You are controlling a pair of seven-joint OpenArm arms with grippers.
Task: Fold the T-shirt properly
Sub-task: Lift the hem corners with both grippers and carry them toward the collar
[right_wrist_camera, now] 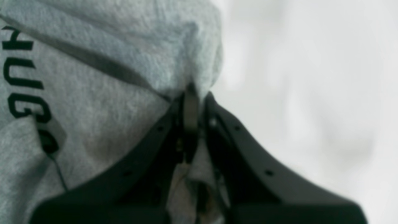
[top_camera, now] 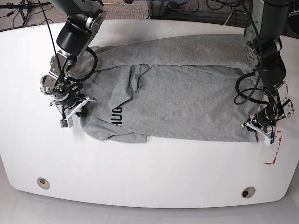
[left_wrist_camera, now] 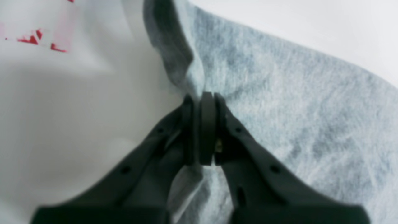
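One white table (top_camera: 149,177), rounded at the corners, carrying everything. Spread across its far half, the T-shirt (top_camera: 187,102): heather grey, partly folded over itself, black lettering (top_camera: 117,116) showing near the front hem. At the shirt's edge on the base view's left, the right gripper (right_wrist_camera: 194,93), clamped tight on a bunched fold of grey cloth. At the opposite edge, the left gripper (left_wrist_camera: 203,96), pinched closed on a ridge of the fabric. Just beside it, red tape marks (top_camera: 275,151) on the tabletop.
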